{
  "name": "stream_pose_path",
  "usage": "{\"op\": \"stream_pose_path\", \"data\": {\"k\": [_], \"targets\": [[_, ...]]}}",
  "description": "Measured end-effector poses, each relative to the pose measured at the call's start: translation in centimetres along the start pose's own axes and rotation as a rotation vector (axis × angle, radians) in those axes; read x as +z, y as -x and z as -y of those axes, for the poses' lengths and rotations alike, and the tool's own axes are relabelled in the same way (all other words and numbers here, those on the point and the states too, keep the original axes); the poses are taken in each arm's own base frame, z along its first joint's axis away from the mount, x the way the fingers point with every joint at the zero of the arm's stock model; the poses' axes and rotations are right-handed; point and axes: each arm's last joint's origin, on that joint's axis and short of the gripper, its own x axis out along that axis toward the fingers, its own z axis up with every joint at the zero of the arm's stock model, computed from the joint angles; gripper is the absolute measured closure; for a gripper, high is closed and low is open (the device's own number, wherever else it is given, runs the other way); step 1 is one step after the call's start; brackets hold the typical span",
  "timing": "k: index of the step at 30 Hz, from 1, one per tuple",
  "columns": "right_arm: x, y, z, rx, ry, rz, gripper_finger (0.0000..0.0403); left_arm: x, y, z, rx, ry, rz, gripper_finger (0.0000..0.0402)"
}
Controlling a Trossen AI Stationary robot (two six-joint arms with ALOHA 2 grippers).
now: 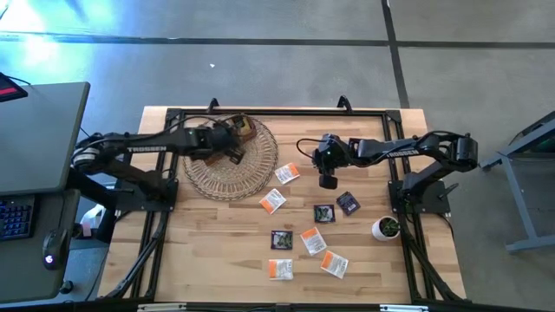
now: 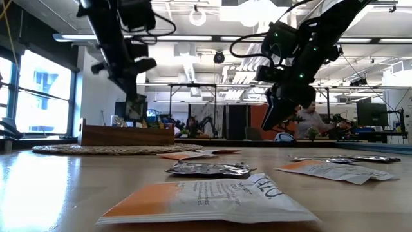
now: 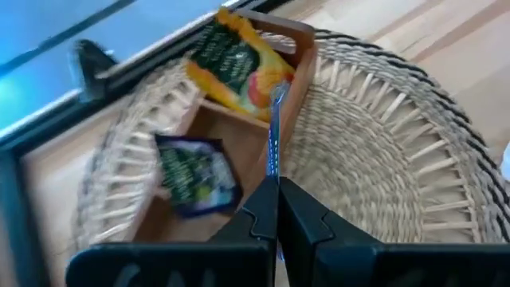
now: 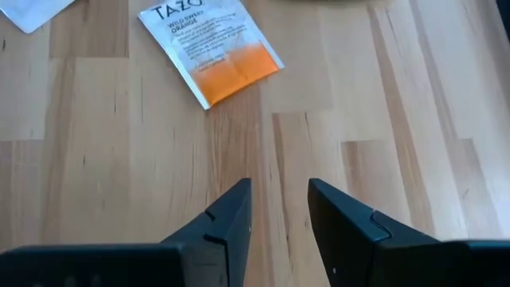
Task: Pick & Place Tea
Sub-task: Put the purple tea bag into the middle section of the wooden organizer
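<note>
Nearest the low camera: white-and-orange sachet [image 2: 206, 196], flat on the wooden table [image 1: 217, 251]. Just behind it: dark sachet [image 2: 209, 169], also flat.

Landmark: round woven mat [image 1: 247, 178], at the far left of the table.
- On the mat's far part: brown wooden box [image 1: 241, 128]. In its compartments: one yellow-green sachet [image 3: 239, 68], one purple sachet [image 3: 195, 171].
- Above the mat: left gripper [image 3: 275, 209], jaws closed tight on a thin held sachet [image 3: 273, 135], seen edge-on and hanging beside the box wall.
- To the right of the mat: right gripper [image 4: 279, 211], raised above bare wood, jaws parted to a moderate gap, nothing between them. Near it, off the mat's right edge: orange-printed sachet [image 4: 211, 48], flat.
- Right of the mat and nearer the front edge: loose sachets [image 1: 313, 240], orange-white and dark mixed, each apart from the next.
- Well right of the mat, past the sachets: small white pot [image 1: 387, 227] with a plant.

Edges: black frame rails [image 1: 277, 113] along the table's far side and both flanks. Bare wood between the mat and the front edge.

Room: grey concrete floor, grey desk [image 1: 43, 130] left of the mat, windows and ceiling lights beyond, a person [image 2: 315, 119] far in the background.
</note>
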Motion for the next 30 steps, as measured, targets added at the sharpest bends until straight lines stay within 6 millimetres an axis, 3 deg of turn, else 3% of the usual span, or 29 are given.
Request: {"op": "stream_pose_path", "data": {"k": [5,13,30], "targets": [[0.2,0.0,0.0,0.000,-0.001,0.022,0.0281,0.4,-2.1,-1.9,0.034,0.030,-0.016,0.0401],[0.3,0.0,-0.1,0.037,0.001,0.036,0.0281,1.2,-3.4,-4.0,0.092,0.077,-0.046,0.0401],[0.3,0.0,-0.1,0.036,0.025,0.044,0.0281,0.2,-7.9,-2.3,0.124,-0.040,-0.164,0.0401]]}}
